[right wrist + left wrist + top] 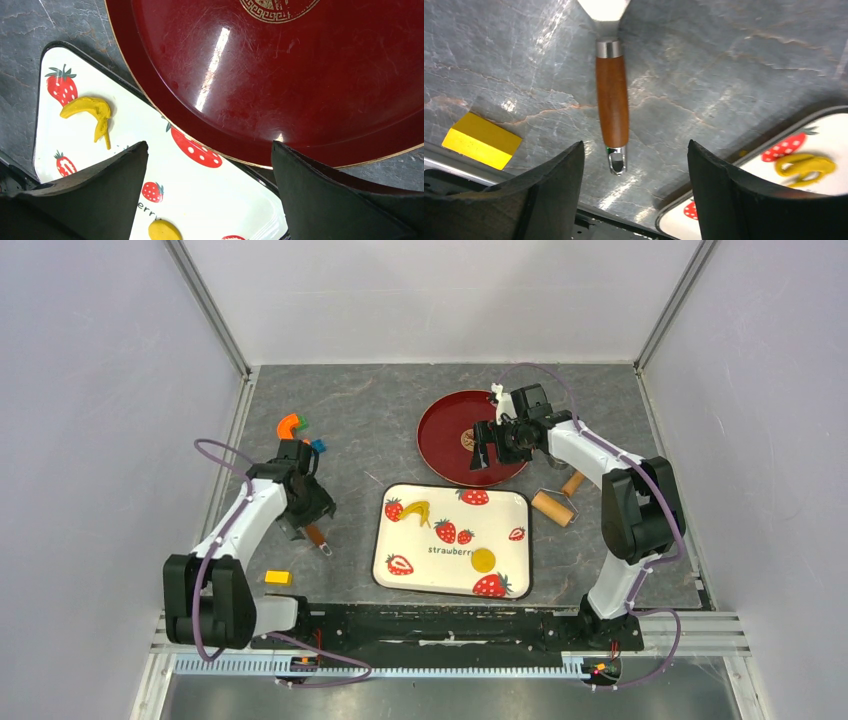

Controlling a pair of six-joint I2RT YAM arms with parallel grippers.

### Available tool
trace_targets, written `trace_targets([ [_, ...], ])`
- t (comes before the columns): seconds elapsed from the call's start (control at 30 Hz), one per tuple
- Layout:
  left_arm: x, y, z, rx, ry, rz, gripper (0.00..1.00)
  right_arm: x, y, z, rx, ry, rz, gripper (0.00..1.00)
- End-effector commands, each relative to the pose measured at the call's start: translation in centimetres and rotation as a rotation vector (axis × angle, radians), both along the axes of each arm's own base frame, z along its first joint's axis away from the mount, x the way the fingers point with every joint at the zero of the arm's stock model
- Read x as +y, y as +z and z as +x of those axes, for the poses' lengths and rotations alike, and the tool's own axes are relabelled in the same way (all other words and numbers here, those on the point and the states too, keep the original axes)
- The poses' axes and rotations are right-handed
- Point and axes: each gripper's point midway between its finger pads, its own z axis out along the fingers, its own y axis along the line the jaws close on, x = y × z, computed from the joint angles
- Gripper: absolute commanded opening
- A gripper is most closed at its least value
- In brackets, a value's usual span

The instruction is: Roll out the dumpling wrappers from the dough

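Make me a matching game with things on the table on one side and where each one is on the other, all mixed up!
Things
1. small flat round yellow dough disc
2. wooden rolling pin
3. wooden-handled metal spatula
4. yellow rectangular block

Places
A. on the grey table, under the open left gripper
B. on the white strawberry tray
C. on the table, right of that tray
D. on the table, beside the left arm's base

Pairs: 1-B, 2-C, 3-A, 4-D
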Motion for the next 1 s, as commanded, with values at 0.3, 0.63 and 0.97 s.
trace_targets([
  [0.3, -0.7, -5.4, -2.1, 0.138, -0.009, -0.05, 0.44, -0.5, 0.8, 0.9, -0.041, -0.021, 0.009, 0.96],
  [0.63, -0.4, -5.3, -2.7, 0.126, -0.038, -0.034, 0.02, 0.0, 1.7, 1.6, -0.058, -0.025, 0.035, 0.96],
  [0.97, 1.0, 4.0, 0.8, -0.373, 0.154, -0.028, 0.02, 0.0, 3.0, 2.0, -0.084, -0.036, 0.049, 0.97],
])
